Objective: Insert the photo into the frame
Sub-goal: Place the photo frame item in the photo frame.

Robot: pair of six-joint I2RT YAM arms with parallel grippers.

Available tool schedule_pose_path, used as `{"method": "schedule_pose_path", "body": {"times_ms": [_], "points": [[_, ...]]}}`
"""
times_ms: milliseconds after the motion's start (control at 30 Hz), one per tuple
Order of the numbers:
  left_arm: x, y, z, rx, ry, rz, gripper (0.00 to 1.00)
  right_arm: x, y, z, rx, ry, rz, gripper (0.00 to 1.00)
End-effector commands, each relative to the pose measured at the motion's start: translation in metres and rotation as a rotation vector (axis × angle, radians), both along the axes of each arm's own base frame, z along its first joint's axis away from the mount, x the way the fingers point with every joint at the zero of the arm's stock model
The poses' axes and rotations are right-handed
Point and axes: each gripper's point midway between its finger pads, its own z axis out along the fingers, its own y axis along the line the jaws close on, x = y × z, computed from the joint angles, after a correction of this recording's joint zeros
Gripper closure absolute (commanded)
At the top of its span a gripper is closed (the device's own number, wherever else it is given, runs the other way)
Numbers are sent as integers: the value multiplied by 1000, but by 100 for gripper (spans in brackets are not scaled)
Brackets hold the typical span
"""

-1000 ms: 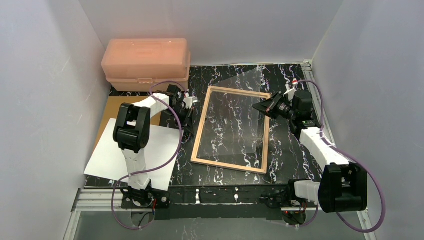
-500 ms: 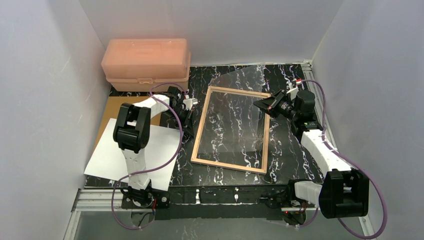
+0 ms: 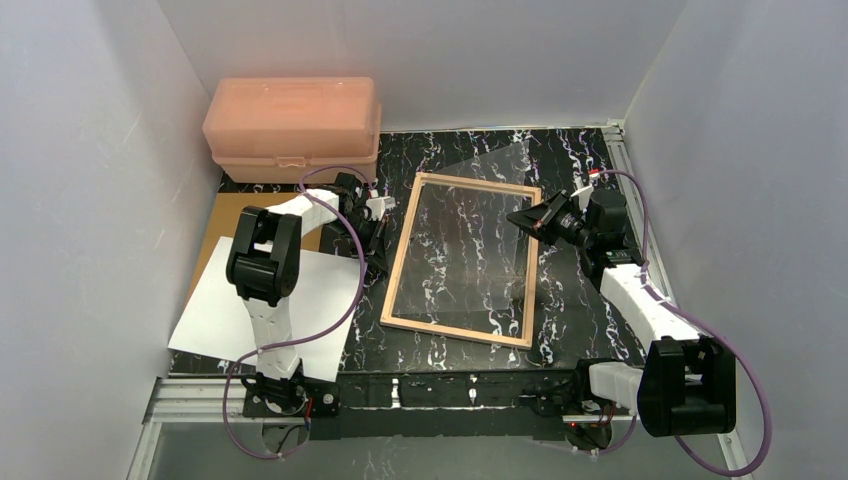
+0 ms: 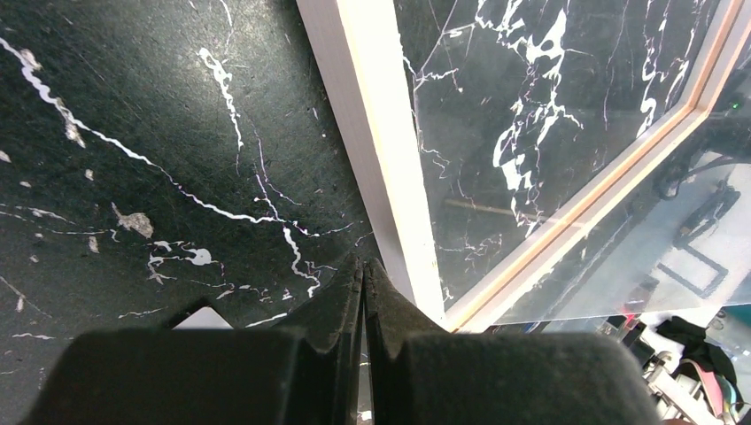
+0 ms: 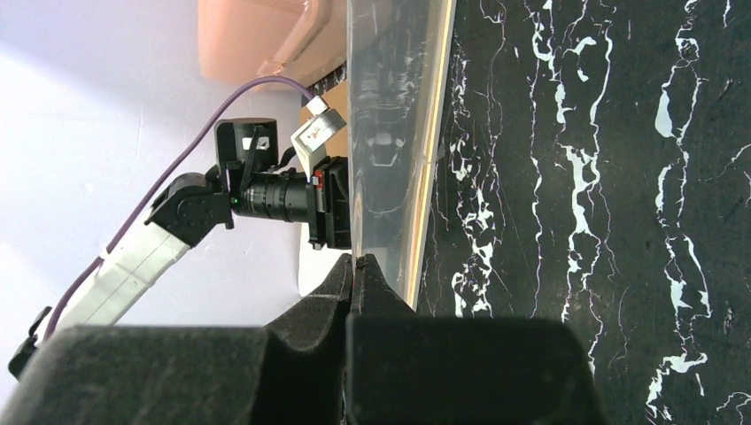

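**A:** Where's the photo (image 3: 215, 315) right now?

**B:** It's white side up at the near left corner of the table (image 3: 580, 310), under the left arm and partly over the brown board (image 3: 225, 215). The frame (image 3: 455, 332) lies wood side up in the middle.

**A:** And the grippers?

**B:** The right gripper (image 3: 520, 219) pinches the pane (image 3: 495, 165) by its right edge and holds it tilted up over the frame's right side. The left gripper (image 3: 381, 258) has its fingers pressed together on nothing, with the tip down just beside the frame's left rail.

**A:** How will the photo handle?

**B:** Light, floppy and slick, I'd judge — hard to pinch while it lies flat. I'd take it by the corner nearest the table's near edge, or by an edge that rides up on the board. The grip should be gentle, since a glossy print creases and marks easily.

**A:** And the pane?

**B:** It looks thin and likely to bend or slip — best held by the edge.
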Motion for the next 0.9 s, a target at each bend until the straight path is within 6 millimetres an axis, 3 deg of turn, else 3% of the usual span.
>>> {"method": "schedule_pose_path", "body": {"times_ms": [0, 467, 867], "points": [[-5, -5, 9, -31, 8, -13, 100, -3, 3, 15, 7, -73, 29, 99], [-22, -17, 6, -84, 50, -55, 100, -1, 3, 4, -1, -49, 20, 99], [-26, -22, 3, -90, 61, -70, 100, 3, 2, -7, 3, -12, 8, 99]]}}
